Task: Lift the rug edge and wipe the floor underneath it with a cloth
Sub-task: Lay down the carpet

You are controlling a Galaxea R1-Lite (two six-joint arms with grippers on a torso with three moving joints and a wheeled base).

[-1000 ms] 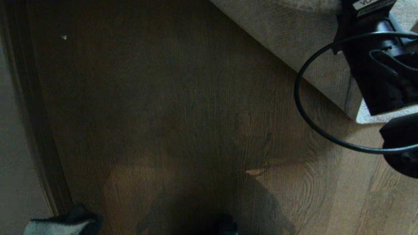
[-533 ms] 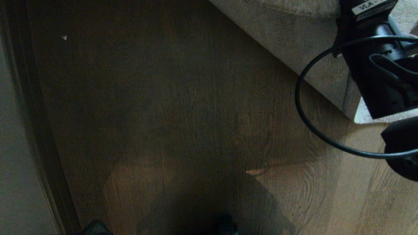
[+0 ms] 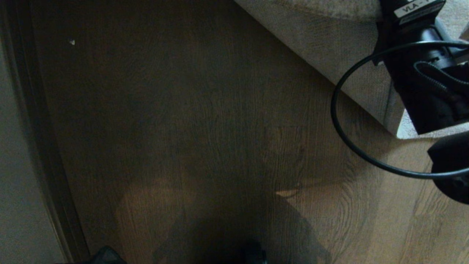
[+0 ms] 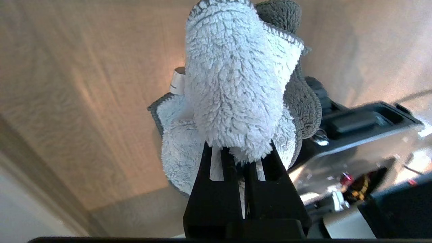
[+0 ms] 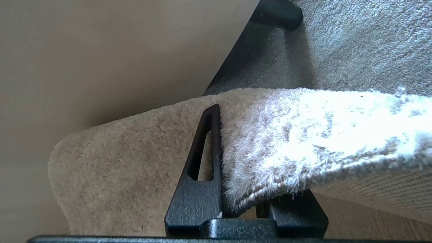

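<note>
Fingers (image 5: 202, 158) pinch rug (image 5: 303, 135) edge; left gripper (image 4: 241, 158) clamps cloth (image 4: 236, 84).

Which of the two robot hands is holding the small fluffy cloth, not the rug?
The left hand: it pinches the pale grey-blue fluffy cloth. The right hand clamps the light grey plush rug edge instead.

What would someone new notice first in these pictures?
The rug, at the head view's upper right, has its edge pinched and lifted by the right end effector, baring its beige backing. The left end effector clamps the fluffy cloth above the floor.
</note>
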